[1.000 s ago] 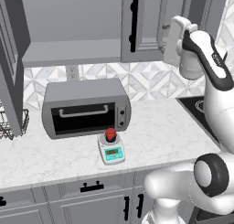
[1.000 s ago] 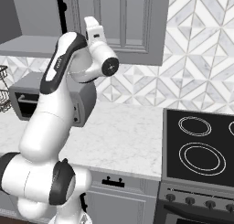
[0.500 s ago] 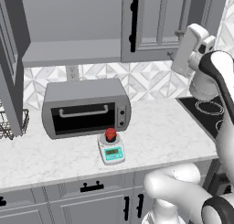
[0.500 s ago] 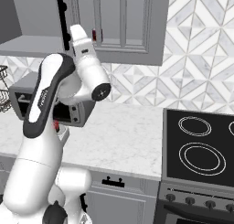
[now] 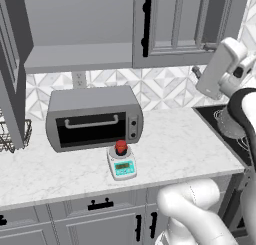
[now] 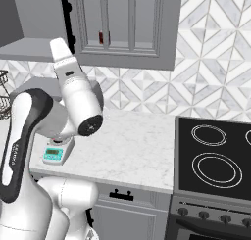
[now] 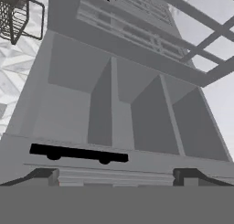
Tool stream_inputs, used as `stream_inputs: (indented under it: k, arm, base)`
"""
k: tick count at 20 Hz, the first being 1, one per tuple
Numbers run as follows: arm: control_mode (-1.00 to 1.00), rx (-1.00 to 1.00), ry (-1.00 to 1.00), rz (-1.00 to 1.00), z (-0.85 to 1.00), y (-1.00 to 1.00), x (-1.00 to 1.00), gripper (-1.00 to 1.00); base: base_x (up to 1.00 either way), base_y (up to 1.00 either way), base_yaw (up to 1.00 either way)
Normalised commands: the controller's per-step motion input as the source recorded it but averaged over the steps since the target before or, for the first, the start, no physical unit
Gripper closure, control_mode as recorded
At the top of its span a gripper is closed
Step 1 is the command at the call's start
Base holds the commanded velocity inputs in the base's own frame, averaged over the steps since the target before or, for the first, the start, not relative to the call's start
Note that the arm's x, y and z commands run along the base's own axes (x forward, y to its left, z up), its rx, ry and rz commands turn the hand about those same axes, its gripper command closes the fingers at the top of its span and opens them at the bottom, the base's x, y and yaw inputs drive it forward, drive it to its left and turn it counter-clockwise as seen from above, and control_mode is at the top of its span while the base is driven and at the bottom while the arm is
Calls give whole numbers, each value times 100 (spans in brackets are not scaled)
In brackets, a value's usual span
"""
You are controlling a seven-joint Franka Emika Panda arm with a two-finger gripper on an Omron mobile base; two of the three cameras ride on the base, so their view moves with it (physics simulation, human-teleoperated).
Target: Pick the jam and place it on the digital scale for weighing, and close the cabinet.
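The jam, a small jar with a red top, stands on the round platter of the digital scale, in front of the toaster oven. The scale peeks out beside my arm in the right base view. The cabinet is the grey upper wall unit: its left bay stands open, with a door swung out at the far left. Its right door with a black bar handle is shut. My gripper hangs high to the right, open and empty. In the hand view its fingertips frame a panelled door and black handle.
A grey toaster oven sits on the marble counter. A wire basket stands at the far left. A black stove top lies to the right. Lower cabinets with black handles run under the counter.
My hand has drawn back from the upper cabinet doors toward the base and dropped a little. The jam and scale have not moved.
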Motion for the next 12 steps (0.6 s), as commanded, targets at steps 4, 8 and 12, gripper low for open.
stream_inputs:
  k: [4, 8, 12]
  arm:
    - [-100, 0, -3, 0, -19, 87, -22, -100]
    - [-100, 0, -3, 0, -41, 95, -18, -100]
    - [-100, 5, -3, 0, -48, 100, -3, -100]
  base:
    - [0, 0, 0]
    - [0, 0, 0]
    - [0, 0, 0]
